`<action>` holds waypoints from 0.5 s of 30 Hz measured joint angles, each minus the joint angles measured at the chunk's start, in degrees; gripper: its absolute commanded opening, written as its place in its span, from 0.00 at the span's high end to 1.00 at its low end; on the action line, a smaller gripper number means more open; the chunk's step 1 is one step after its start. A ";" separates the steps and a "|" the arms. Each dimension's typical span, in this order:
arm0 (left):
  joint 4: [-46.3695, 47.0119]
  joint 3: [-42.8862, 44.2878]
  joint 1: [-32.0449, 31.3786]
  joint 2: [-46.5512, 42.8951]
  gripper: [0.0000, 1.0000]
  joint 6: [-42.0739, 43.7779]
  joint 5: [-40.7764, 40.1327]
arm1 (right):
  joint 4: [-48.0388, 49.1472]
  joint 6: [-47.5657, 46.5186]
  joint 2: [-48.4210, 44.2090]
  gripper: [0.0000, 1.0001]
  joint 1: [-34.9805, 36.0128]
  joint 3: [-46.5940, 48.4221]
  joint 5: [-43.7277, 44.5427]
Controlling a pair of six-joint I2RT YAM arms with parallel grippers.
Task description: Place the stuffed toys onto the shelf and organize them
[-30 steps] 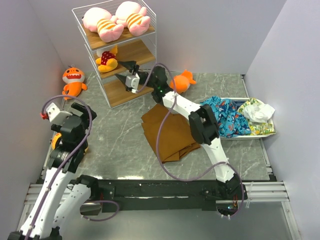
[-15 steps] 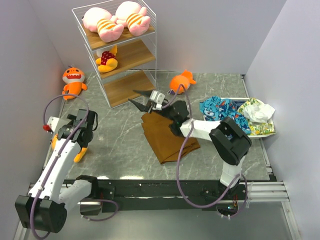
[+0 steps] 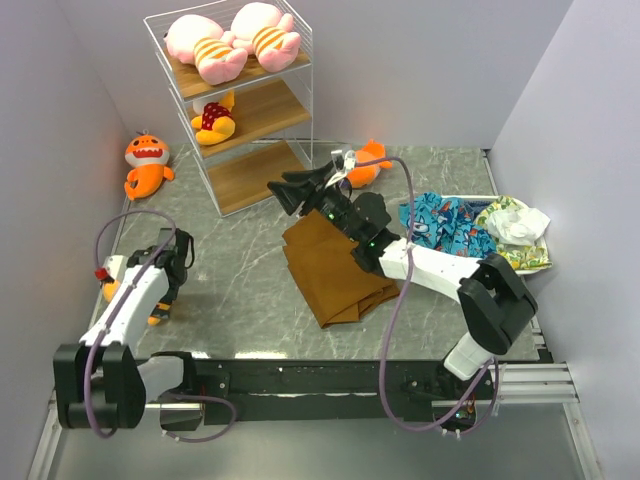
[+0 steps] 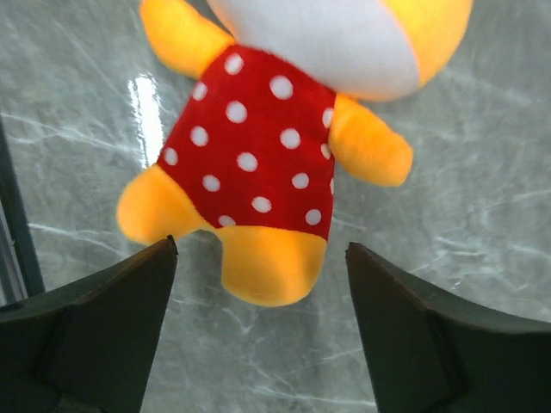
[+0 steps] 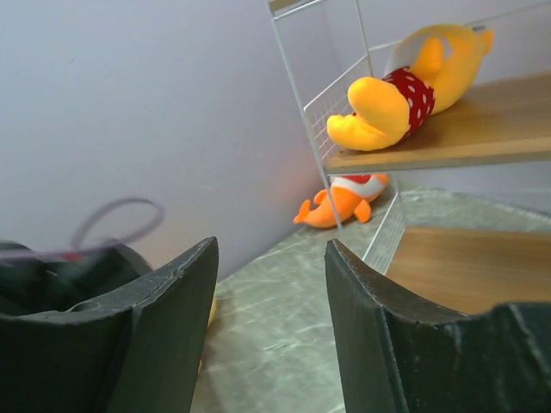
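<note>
**Toys on the shelf.** One pink toy (image 3: 205,48) and a second pink toy (image 3: 262,32) lie side by side on the top board of the shelf (image 3: 250,180). The shelf stands at 11 o'clock on the table (image 3: 230,290). A yellow polka-dot toy (image 3: 214,120) lies on the middle board, toward its left end.

**Toys on the table.**
- One orange shark (image 3: 147,163) sits at 9 o'clock of the shelf, near the left wall.
- A second orange shark (image 3: 368,160) sits at 3 o'clock of the shelf, partly hidden by the right arm.
- A second yellow toy (image 4: 258,163) lies at 8 o'clock on the table, under the left gripper (image 4: 258,258).

**Grippers.**
- Left gripper: jaws spread wide, one finger on each side of the toy's legs, with bare table showing between finger and toy.
- Right gripper (image 3: 283,195): hangs at 4 o'clock of the shelf's bottom board, near the front right corner. Its jaws are spread and nothing is between them.

**Other items.** A folded brown cloth (image 3: 335,265) lies at table centre beneath the right arm. A tray (image 3: 530,268) holding patterned fabric (image 3: 450,230) sits at 3 o'clock.
</note>
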 measured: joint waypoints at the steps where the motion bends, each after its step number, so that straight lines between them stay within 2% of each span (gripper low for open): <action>1: 0.87 -0.33 0.04 0.94 0.28 0.13 0.44 | -1.79 0.90 -0.48 0.38 0.00 0.55 0.24; 2: 2.01 -0.74 0.04 1.75 0.45 0.68 1.09 | -3.41 1.92 -1.05 0.38 0.00 0.72 0.48; 4: 4.35 -1.70 0.04 3.08 0.67 1.97 2.73 | -6.71 3.74 -1.77 0.38 0.00 0.66 1.01; 5: 5.33 -2.16 0.07 3.30 0.88 2.40 3.39 | -8.55 4.68 -1.84 0.37 0.00 0.66 1.27; 6: 6.49 -2.75 0.07 3.30 0.98 3.32 4.37 | -10.25 5.44 -1.84 0.37 0.00 0.63 1.42; 11: 11.30 -4.74 -0.15 0.61 0.99 7.52 9.14 | -18.60 9.11 -1.84 0.38 0.00 0.63 1.88; 15: 13.77 -5.33 -5.27 -2.97 0.99 8.11 11.98 | -23.50 12.11 -1.84 0.38 0.00 0.63 2.47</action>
